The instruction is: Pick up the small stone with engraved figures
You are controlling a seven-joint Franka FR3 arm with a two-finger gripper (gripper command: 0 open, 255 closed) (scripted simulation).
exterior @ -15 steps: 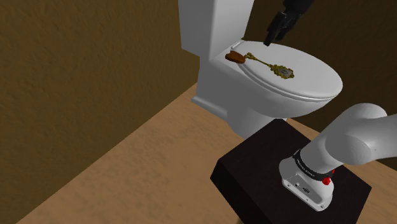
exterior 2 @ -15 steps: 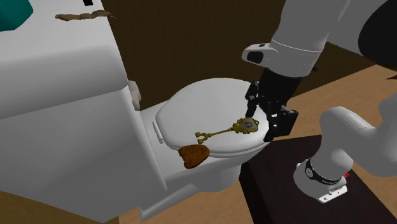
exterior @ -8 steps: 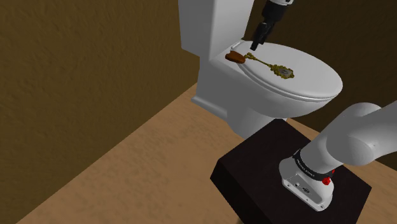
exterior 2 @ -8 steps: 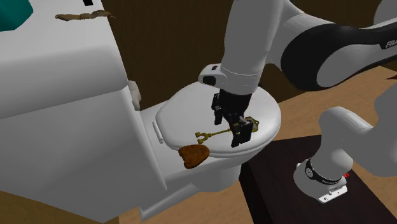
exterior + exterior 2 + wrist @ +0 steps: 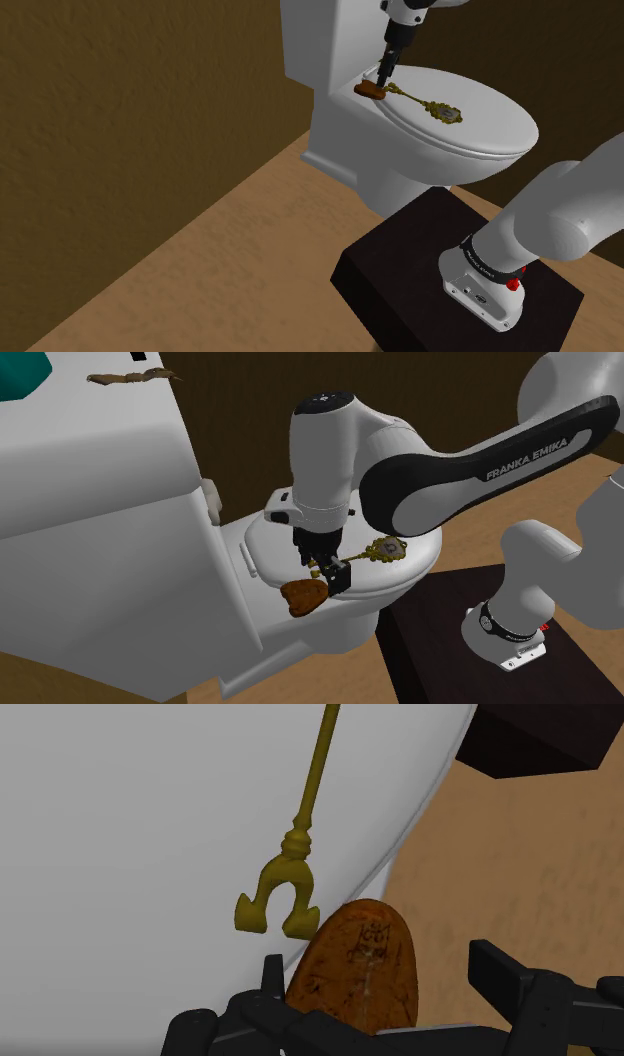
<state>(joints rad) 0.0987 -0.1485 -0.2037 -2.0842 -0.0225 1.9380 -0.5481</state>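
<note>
From the shoulder camera: a white toilet (image 5: 340,150) against a brown wall (image 5: 130,100), lid (image 5: 490,120) down. On the lid's back end, close to the tank (image 5: 320,40), a small brown stone (image 5: 372,91). Stretching away from it across the lid, a gold key (image 5: 430,106). Straight above the stone, the black gripper (image 5: 384,76), pointing down, tips just over it. At lower right, the black stand (image 5: 400,270) on a wooden floor (image 5: 200,270), bearing the white base of the arm (image 5: 560,215).

From the second outside camera: stone (image 5: 304,596) at the very rim of the lid, near the hinge, on the side nearest this camera. Gripper (image 5: 327,566) directly over it and over the key's forked end, hanging from the arm arched across the bowl. Unclear here whether touching the stone or a little above. On top of the tank, a teal thing (image 5: 20,370) and a thin brown strip (image 5: 125,377), both well apart from the gripper.

From the wrist camera: stone (image 5: 360,966) oval, orange-brown, with small figures cut into its face, lying between the two fingers (image 5: 503,974). Fingers spread wide apart, clasping nothing: a clear gap on one side, the other finger close to the stone's edge. Key's fork just beside the stone's far end; touching or not, hard to say. Beyond the lid's edge, floor and a corner of the stand.
</note>
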